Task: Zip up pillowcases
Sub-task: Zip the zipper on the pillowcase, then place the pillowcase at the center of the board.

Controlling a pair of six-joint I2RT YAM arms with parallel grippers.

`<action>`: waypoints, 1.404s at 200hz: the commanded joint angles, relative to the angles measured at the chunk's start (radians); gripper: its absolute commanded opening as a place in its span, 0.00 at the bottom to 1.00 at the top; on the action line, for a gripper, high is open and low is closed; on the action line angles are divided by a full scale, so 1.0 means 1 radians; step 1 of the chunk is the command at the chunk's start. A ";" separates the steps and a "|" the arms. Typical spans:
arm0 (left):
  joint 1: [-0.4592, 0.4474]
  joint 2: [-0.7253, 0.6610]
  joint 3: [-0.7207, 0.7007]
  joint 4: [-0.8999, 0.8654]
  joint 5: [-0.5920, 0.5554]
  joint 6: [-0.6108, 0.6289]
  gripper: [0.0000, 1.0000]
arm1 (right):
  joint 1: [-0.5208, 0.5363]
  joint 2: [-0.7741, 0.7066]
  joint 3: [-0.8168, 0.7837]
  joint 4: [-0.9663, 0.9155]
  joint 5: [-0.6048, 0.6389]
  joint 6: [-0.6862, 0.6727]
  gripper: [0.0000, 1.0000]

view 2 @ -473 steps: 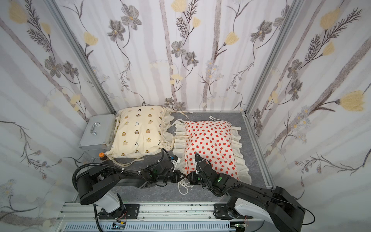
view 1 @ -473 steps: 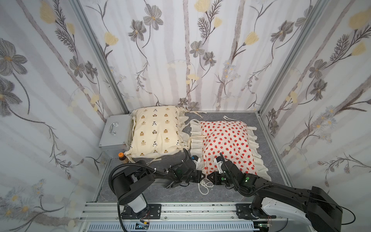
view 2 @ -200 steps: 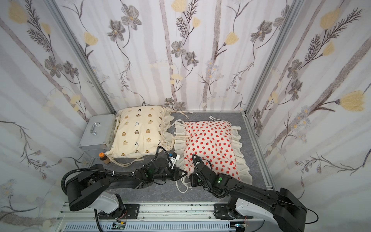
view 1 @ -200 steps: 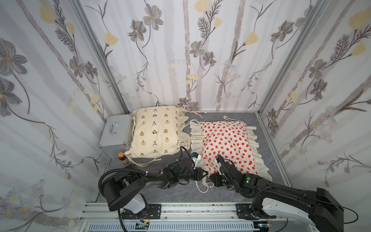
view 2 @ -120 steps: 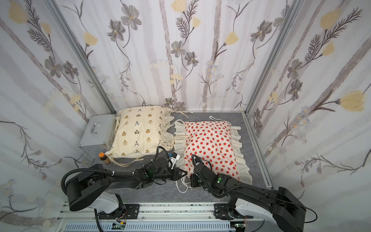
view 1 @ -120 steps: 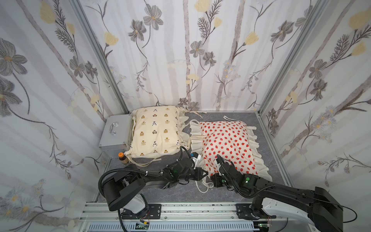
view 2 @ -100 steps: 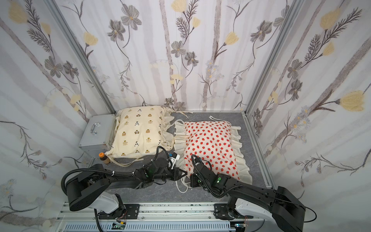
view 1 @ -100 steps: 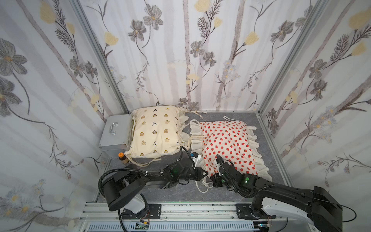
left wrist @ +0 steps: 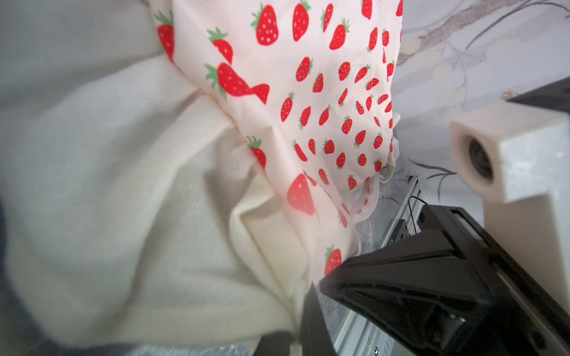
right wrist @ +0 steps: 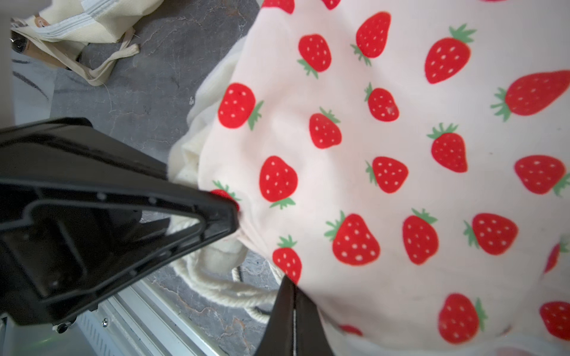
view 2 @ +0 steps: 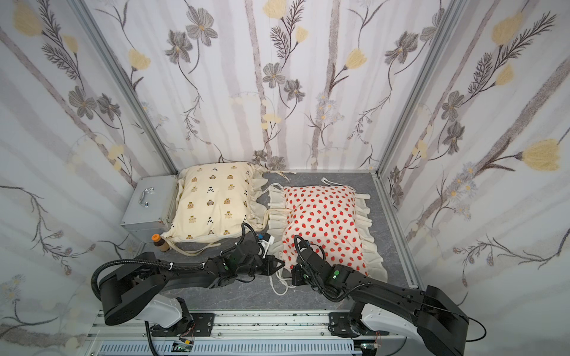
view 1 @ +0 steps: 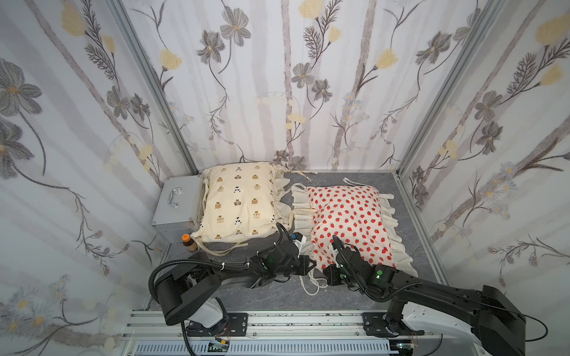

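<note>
Two grippers meet at the near corner of the strawberry pillowcase (view 1: 348,215), which lies just beside the bear pillowcase (view 1: 237,200). Your left gripper (view 1: 313,264) pinches its fabric. Your right gripper (view 1: 327,273) is clenched at the hem, with any zipper pull hidden. No zipping can be seen.

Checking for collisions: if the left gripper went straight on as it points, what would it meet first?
The strawberry pillow: the left gripper, shut, touches its near corner with its tip; whether it pinches the cloth is unclear.
</note>
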 commanded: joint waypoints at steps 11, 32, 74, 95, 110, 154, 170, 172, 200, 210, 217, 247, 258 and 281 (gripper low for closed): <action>0.010 -0.021 0.000 -0.062 -0.100 0.029 0.00 | -0.018 0.038 0.030 -0.068 -0.042 0.018 0.00; 0.017 -0.036 -0.006 -0.077 -0.122 0.035 0.00 | -0.023 0.071 0.056 -0.099 -0.056 0.019 0.00; 0.045 -0.084 -0.030 -0.116 -0.190 0.035 0.00 | -0.051 0.100 0.088 -0.193 -0.046 0.045 0.00; 0.095 -0.101 -0.035 -0.144 -0.219 0.013 0.00 | -0.073 0.095 0.068 -0.241 -0.046 0.073 0.00; 0.150 -0.100 -0.050 -0.138 -0.238 -0.011 0.00 | -0.109 0.087 0.022 -0.270 -0.045 0.111 0.00; 0.299 -0.069 -0.029 -0.125 -0.220 0.009 0.00 | -0.204 -0.065 -0.024 -0.428 0.092 0.211 0.00; 0.344 -0.067 -0.024 -0.115 -0.203 0.011 0.00 | -0.254 -0.127 -0.028 -0.509 0.146 0.242 0.00; 0.348 -0.068 -0.023 -0.115 -0.203 0.012 0.00 | -0.256 -0.133 -0.029 -0.519 0.153 0.245 0.00; 0.369 -0.082 0.004 -0.200 -0.248 0.046 0.00 | -0.284 -0.220 -0.021 -0.579 0.212 0.267 0.00; 0.371 -0.102 -0.001 -0.214 -0.253 0.056 0.00 | -0.284 -0.228 0.009 -0.558 0.219 0.247 0.00; 0.364 -0.122 0.005 -0.227 -0.249 0.072 0.08 | -0.284 -0.221 0.043 -0.519 0.206 0.214 0.10; 0.325 -0.217 0.094 -0.447 -0.358 0.165 0.86 | -0.340 -0.117 0.272 -0.484 0.359 0.059 0.80; 0.341 -0.312 0.108 -0.538 -0.472 0.186 1.00 | -0.414 -0.102 0.284 -0.411 0.415 -0.026 0.99; 0.407 -0.484 0.163 -0.724 -0.770 0.265 1.00 | -0.599 -0.122 0.126 -0.039 0.631 -0.229 1.00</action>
